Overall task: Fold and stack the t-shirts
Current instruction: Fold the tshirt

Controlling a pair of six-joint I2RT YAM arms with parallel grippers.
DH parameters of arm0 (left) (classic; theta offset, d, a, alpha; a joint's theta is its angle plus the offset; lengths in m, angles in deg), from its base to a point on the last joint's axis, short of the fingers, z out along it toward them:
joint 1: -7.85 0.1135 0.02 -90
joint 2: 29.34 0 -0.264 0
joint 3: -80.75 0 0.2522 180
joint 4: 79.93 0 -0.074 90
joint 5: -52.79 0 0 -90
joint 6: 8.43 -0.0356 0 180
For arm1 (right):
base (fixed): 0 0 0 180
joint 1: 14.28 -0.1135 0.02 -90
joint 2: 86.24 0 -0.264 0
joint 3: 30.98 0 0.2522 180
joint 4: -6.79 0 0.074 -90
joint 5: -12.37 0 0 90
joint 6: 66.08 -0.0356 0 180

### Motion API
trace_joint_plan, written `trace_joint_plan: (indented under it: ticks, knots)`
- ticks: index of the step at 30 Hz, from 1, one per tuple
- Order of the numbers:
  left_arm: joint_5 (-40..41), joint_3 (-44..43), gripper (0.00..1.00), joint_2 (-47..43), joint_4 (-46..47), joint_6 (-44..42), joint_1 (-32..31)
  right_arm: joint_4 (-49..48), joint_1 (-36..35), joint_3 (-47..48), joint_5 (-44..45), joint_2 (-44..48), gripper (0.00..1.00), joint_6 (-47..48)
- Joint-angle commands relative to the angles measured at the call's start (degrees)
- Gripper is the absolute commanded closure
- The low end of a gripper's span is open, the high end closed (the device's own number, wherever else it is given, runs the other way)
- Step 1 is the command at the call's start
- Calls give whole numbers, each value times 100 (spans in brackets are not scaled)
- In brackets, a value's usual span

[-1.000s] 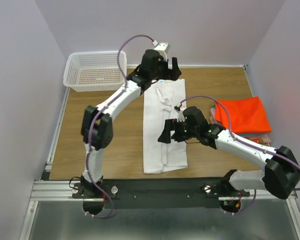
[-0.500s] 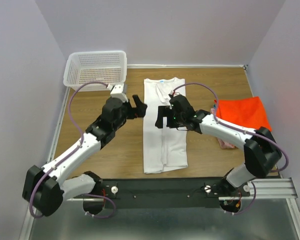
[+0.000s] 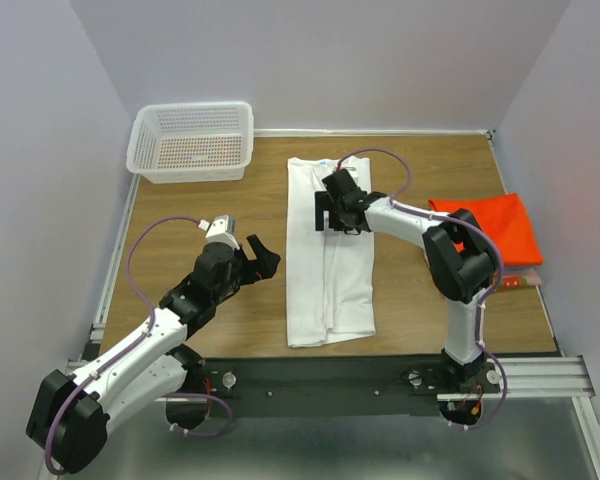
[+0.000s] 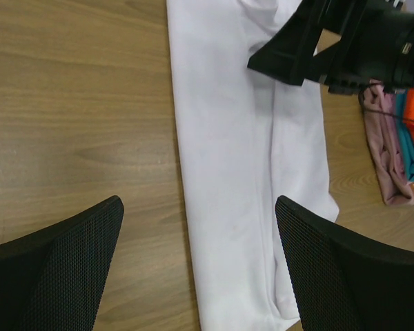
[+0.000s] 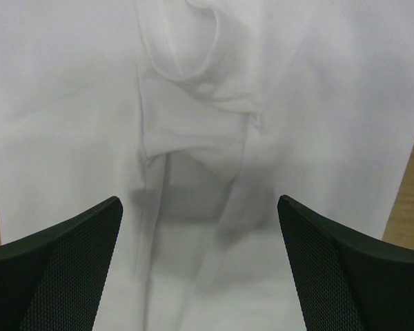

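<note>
A plain white t-shirt [image 3: 330, 270] lies on the wooden table [image 3: 220, 210] as a long narrow strip, its sides folded in. My right gripper [image 3: 325, 212] hangs open over its far part; in the right wrist view [image 5: 200, 269] the folded-in sleeves [image 5: 200, 89] lie between the fingers. My left gripper [image 3: 263, 255] is open and empty over bare wood just left of the shirt. The left wrist view [image 4: 200, 276] shows the shirt's near half [image 4: 234, 172]. An orange-red folded shirt [image 3: 488, 228] tops a stack at the right, with teal and pink layers [image 4: 399, 145] below it.
A white plastic mesh basket [image 3: 192, 140] stands at the far left corner. Walls close in on the left, back and right. The black rail [image 3: 320, 380] with the arm bases runs along the near edge.
My left arm has swung back from the shirt's far end to the near left of the table. My right gripper has moved up the shirt to its far part.
</note>
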Motion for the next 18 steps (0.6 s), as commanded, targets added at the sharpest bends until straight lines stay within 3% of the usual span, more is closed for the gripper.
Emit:
trace_joint_plan:
  ticks: [1,12,18]
  knots:
    - [-201,142,2,-64,-50,110,-34,134,103,443,185,-510,0,215]
    - [-403,107,2,533,90,-48,-34,151,384,1507,53,-1530,0,242]
    - [-903,115,2,640,275,-31,-148,362,393,1851,-289,-1225,0,207]
